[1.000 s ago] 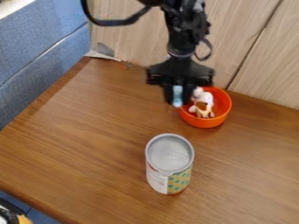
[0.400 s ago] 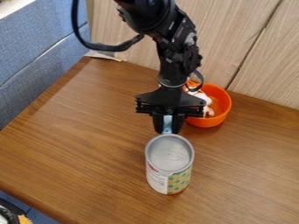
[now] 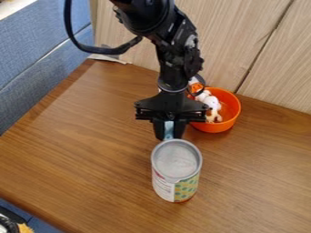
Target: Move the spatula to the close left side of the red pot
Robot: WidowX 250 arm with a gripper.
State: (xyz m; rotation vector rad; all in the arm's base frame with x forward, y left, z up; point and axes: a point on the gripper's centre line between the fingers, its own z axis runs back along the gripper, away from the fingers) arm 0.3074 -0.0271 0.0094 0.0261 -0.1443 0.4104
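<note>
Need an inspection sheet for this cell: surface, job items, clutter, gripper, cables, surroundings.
Surface: brown wood-grain tabletop.
Job items: orange bowl, likely the "red pot", holding a white toy; pale blue piece in the gripper, possibly part of the spatula, too little visible to confirm.
Clutter: upright can, silvery lid up, at the image-front side of the gripper; contact unclear.
Gripper: black gripper, pointing down, closed on the pale blue piece.
Cables: black cable looping off the arm.
Surroundings: blue padded panel at image left, wooden panels behind.
</note>
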